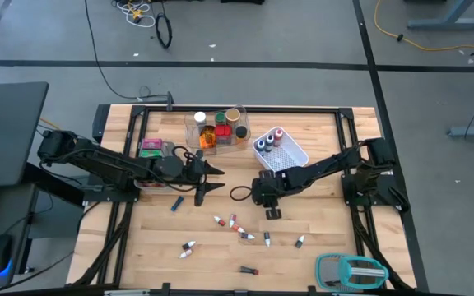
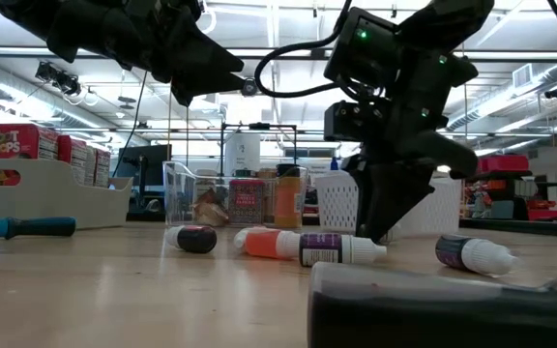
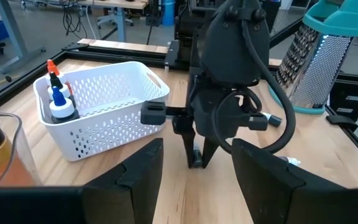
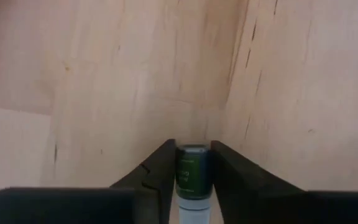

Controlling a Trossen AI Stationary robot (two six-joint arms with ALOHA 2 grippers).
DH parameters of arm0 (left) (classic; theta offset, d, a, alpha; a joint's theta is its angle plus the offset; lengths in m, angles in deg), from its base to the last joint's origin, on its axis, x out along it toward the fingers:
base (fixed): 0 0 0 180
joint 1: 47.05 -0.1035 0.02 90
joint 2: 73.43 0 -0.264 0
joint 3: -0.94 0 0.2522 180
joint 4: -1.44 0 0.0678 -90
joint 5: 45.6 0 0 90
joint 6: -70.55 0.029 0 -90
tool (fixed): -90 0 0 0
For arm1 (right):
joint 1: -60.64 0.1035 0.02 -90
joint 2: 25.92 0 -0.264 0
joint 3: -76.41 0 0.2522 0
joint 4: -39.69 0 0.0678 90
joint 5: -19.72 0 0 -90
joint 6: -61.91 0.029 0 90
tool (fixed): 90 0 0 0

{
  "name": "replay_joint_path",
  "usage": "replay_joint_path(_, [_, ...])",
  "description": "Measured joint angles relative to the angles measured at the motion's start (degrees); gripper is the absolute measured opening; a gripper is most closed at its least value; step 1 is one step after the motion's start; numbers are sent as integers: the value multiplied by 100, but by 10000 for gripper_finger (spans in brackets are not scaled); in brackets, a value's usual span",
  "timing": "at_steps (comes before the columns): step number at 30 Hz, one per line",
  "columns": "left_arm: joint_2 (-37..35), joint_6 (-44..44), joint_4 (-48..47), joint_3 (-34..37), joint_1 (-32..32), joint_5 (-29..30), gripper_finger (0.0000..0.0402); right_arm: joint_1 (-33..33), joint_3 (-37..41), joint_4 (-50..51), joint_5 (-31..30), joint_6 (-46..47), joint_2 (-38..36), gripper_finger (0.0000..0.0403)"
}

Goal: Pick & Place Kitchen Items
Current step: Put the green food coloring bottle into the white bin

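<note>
Green-labelled vial (image 4: 193, 174) sat on the desk (image 1: 319, 220) near its middle, just in front of the white mesh basket (image 1: 290, 154), pinched between the right end effector (image 4: 193, 169) fingers. Left end effector (image 1: 215, 178) hovered nearby, part open, empty.

Two arms (image 1: 113, 164), several loose vials (image 1: 188, 247), one basket (image 1: 296, 153)

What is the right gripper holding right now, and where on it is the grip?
The right gripper is closed on a small green vial down at the table, its fingers pinching the sides of the vial's body. The left gripper holds nothing.
</note>
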Motion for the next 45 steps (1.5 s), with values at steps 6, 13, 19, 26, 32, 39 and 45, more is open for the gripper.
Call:
replay_joint_path(6, [0,15,-2,0,1,-43,201,11,24,19,58,73,-83,68])
replay_joint_path(13, [-2,17,-2,0,2,-46,201,24,-188,149,77,92,-538,77])
replay_joint_path(19, [0,15,-2,0,2,-44,201,20,-312,321,-587,34,-1161,79])
replay_joint_path(26, [0,15,-18,0,1,-44,201,-142,-310,1510,-2132,195,-1982,79])
replay_joint_path(32, [0,15,-49,0,0,-44,201,-641,-146,2119,-2487,882,-2229,79])
replay_joint_path(39, [0,15,-120,0,0,-44,201,-1477,900,718,-1533,1058,-2199,80])
replay_joint_path(45, [0,14,-118,0,1,-44,201,-1924,1435,-100,-1058,586,-2199,94])
